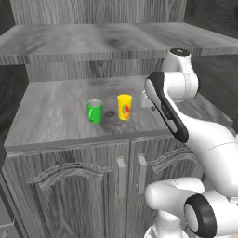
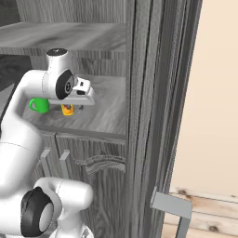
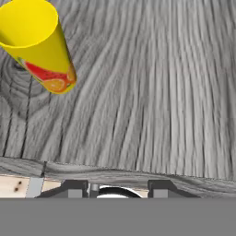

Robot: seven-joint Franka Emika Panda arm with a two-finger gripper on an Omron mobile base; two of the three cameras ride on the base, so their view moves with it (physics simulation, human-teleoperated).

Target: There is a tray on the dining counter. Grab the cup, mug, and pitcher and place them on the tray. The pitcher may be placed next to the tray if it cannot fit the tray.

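the cup [image 1: 124, 107] stands upright on the grey wood-grain worktop [image 1: 51, 114], about midway between its front and back edges and a little right of the middle. its red-orange mark faces the front edge. the mug [image 1: 95, 111] stands upright just beside it on the left, apart from it, with its small handle turned toward the front. in the right base view the mug [image 2: 40, 105] shows partly behind the white arm, and the cup [image 2: 68, 109] shows below the hand.

in the hand view the cup [image 3: 39, 46] sits at the upper left, seen from above and to one side, with bare worktop [image 3: 152, 92] spread to its right and the worktop's front edge running along the bottom.

the gripper [image 3: 119, 188] hovers above the worktop, to the right of the cup and not touching it. its fingers [image 3: 73, 188] stand apart with nothing between them.

below the worktop's front edge are two cabinet doors [image 1: 79, 186] with upright handles. a shelf [image 1: 93, 39] runs above the worktop at the back.
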